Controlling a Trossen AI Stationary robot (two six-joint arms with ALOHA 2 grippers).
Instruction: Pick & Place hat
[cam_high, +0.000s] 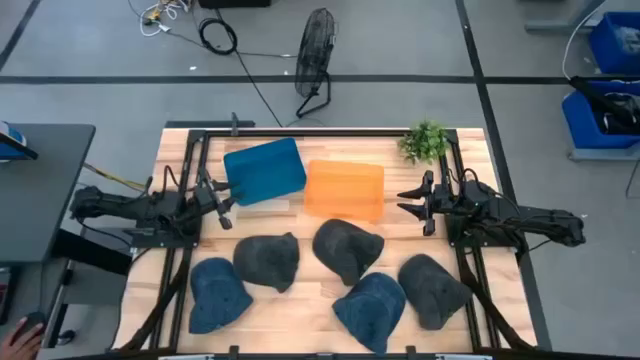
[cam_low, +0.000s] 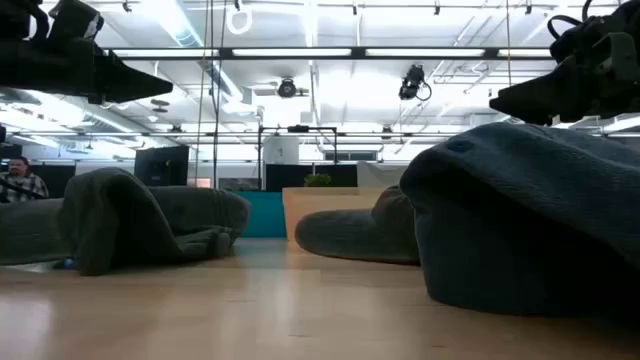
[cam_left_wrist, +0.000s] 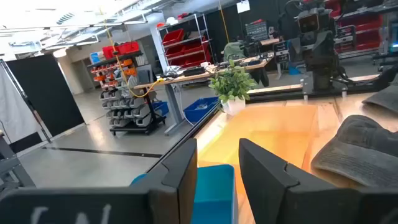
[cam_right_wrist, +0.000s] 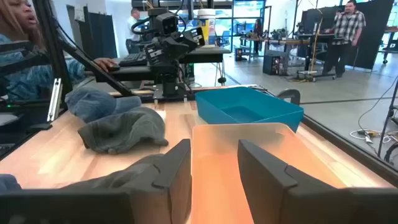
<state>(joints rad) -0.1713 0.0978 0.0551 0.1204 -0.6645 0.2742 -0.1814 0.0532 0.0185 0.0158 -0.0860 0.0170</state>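
Right gripper (cam_high: 412, 203) hovering over right table edge, fingers spread, gripping nothing, aiming at orange bin (cam_high: 345, 189). Nearest hat: dark grey hat (cam_high: 347, 249), lying just toward the front of the table from it, across its pointing axis, brim toward the bin. Left gripper (cam_high: 222, 207) spread too, empty, waiting beside blue bin (cam_high: 264, 170). Judging right arm closer; needing a drop and turn toward the hat.

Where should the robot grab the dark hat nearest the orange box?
Probably pinch the soft raised crown of the dark grey hat from straight above. It lies flat by the orange bin, and the open right gripper is nearest.
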